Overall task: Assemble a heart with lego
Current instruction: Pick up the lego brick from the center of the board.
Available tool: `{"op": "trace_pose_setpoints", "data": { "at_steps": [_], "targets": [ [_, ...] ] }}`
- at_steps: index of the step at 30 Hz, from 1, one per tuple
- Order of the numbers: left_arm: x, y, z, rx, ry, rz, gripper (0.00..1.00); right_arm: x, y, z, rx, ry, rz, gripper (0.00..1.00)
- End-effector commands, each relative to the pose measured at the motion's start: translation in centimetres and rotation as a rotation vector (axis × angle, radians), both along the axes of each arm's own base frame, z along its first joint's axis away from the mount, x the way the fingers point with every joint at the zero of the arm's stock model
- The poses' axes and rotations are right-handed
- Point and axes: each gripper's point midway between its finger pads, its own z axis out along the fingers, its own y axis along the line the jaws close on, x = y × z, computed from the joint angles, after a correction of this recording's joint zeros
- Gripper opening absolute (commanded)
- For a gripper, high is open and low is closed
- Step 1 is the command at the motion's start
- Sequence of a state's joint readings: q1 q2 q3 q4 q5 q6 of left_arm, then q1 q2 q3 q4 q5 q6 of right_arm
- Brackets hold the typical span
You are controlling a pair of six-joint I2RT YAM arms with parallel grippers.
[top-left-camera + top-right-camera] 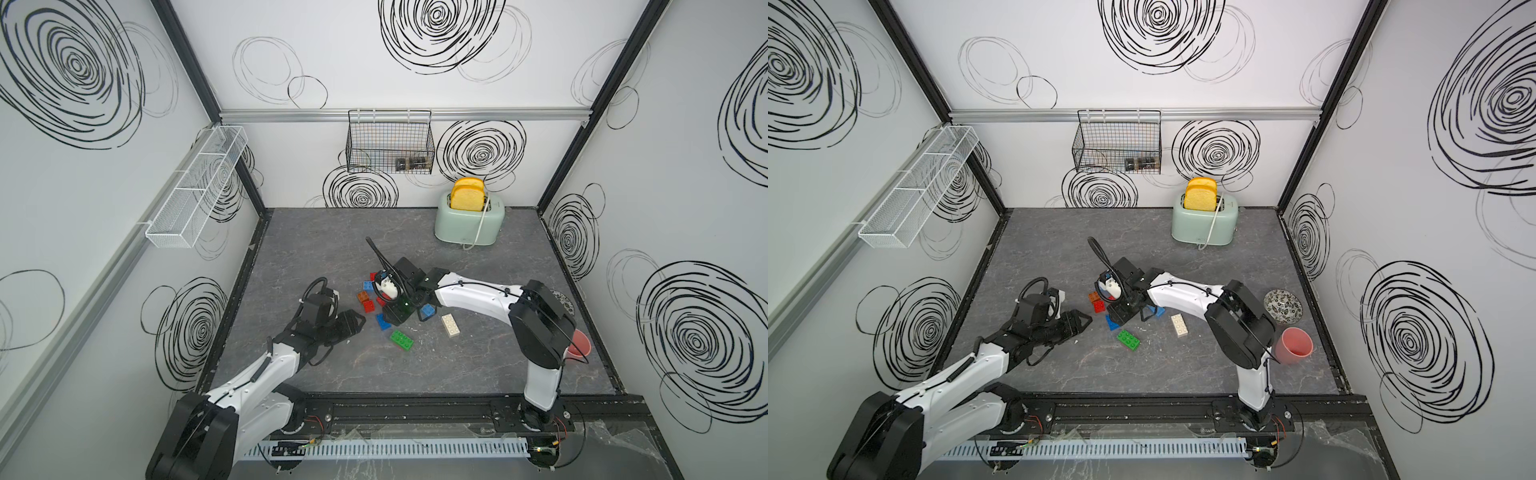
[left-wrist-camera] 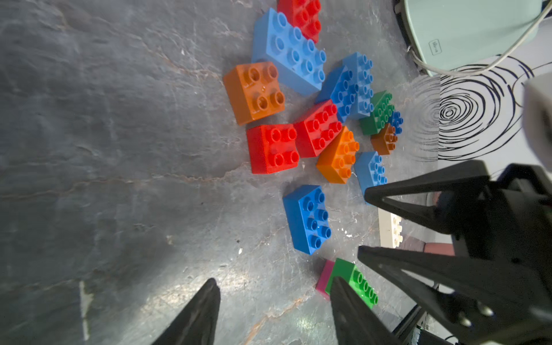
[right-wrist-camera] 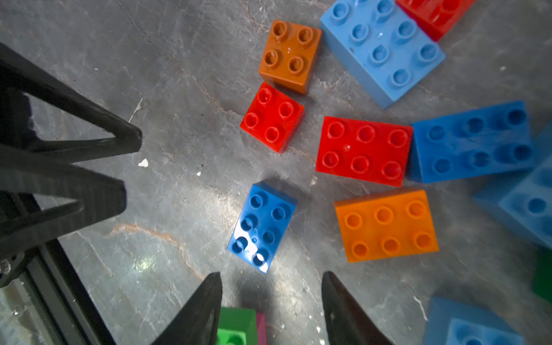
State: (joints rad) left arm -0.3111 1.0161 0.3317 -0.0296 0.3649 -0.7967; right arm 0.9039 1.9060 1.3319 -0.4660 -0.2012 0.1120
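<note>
Several loose lego bricks lie in a cluster mid-table. In the right wrist view I see an orange 2x2 (image 3: 289, 55), a red 2x2 (image 3: 271, 118), a red 2x3 (image 3: 363, 149), an orange 2x3 (image 3: 386, 225) and a blue 2x3 (image 3: 262, 227). My right gripper (image 3: 271, 274) hangs open over the table just short of the blue 2x3, nothing between its fingers. A green brick (image 1: 402, 340) on a pink piece lies beside it. My left gripper (image 2: 274, 280) is open and empty over bare table, left of the cluster (image 1: 353, 322). A cream brick (image 1: 450, 325) lies apart to the right.
A mint toaster (image 1: 469, 220) with bread stands at the back right. A pink cup (image 1: 1295, 345) and a patterned bowl (image 1: 1283, 306) sit near the right arm's base. A black wire basket (image 1: 390, 143) and a white mesh shelf (image 1: 195, 191) hang on the walls.
</note>
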Motion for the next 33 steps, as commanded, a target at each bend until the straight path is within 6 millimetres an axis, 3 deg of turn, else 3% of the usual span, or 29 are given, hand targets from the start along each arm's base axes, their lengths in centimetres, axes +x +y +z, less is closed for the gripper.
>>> {"op": "trace_pose_setpoints", "data": {
  "at_steps": [1, 12, 17, 22, 33],
  "targets": [
    [0.5, 0.5, 0.4, -0.01, -0.021, 0.034, 0.64, 0.9, 1.5, 0.0, 0.016, -0.011, -0.044, 0.57],
    [0.2, 0.6, 0.3, -0.013, -0.021, 0.029, 0.64, 0.3, 3.4, -2.9, -0.078, -0.032, -0.013, 0.56],
    [0.2, 0.6, 0.2, -0.012, -0.019, 0.029, 0.64, -0.2, 4.1, -3.3, -0.12, -0.081, 0.02, 0.48],
    [0.2, 0.7, 0.1, -0.012, -0.017, 0.029, 0.64, -0.4, 3.7, -3.9, -0.171, -0.105, 0.038, 0.42],
    [0.1, 0.9, -0.1, -0.01, -0.011, 0.034, 0.64, -1.3, 2.5, -3.9, -0.214, -0.118, 0.093, 0.44]
  ]
}}
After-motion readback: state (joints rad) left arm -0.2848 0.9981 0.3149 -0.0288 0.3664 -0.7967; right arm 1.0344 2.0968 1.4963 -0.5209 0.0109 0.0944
